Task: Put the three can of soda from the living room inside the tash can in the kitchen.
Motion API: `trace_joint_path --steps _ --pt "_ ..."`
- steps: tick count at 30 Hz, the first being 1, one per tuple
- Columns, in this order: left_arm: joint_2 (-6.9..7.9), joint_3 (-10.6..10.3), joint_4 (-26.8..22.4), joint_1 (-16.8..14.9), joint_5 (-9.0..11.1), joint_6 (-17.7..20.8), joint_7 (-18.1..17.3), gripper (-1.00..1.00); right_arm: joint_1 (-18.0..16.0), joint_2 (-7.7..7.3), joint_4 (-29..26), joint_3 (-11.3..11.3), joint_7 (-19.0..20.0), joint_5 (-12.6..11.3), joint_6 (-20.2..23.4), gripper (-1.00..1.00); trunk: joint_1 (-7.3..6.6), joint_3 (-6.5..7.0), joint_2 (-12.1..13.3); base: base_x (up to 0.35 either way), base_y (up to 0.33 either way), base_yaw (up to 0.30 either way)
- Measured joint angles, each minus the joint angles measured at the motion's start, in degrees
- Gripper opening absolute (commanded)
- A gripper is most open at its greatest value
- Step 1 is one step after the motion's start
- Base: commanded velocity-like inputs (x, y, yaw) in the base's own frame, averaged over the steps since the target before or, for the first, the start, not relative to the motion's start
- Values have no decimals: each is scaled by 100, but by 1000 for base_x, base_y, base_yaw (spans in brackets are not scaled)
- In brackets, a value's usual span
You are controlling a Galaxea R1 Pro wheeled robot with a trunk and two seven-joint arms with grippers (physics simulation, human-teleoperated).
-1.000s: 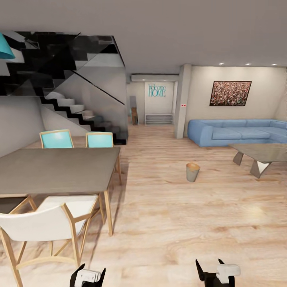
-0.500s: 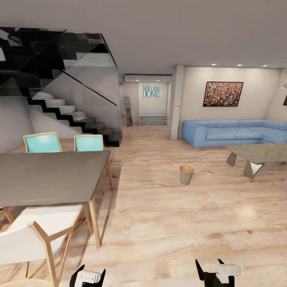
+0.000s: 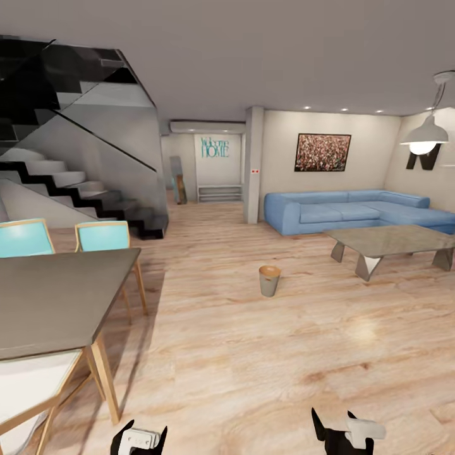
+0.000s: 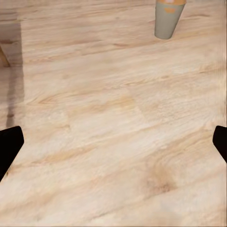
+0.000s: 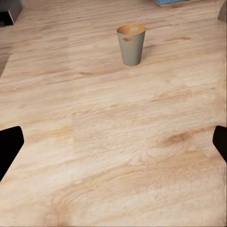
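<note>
Grey tash can [image 3: 270, 280] is standing upright on the wood floor [image 3: 253, 354] at your 12 o'clock. Your left end effector [image 3: 139, 436] and right end effector [image 3: 333, 432] are both hanging wide open, gripping nothing.

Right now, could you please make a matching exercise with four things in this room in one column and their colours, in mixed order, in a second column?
Things:
1. sofa
2. tash can
3. dining table
4. far dining chairs

Colours:
A. turquoise backs with light wood frames
B. light grey outside, brown inside
C. light blue
D. dark grey-brown top, light wood legs

Pairs: 1-C, 2-B, 3-D, 4-A
</note>
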Motion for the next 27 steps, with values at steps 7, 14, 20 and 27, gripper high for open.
trace_joint_path --steps 7,14,20,27 --pt "0 0 0 0 0 0 0 100 0 -27 0 13 9 38 1 100 0 36 0 189 -235 -197" --pt "0 0 0 0 0 0 -2 100 0 -40 7 16 12 58 1 100 0 52 0 185 -217 -73" --pt "0 5 0 0 0 0 -23 100 0 -47 8 20 12 63 1 100 0 55 0 208 -73 -16" --pt "0 4 0 0 -2 -1 -26 100 0 -52 8 24 12 72 1 100 0 56 0 218 -8 -2"
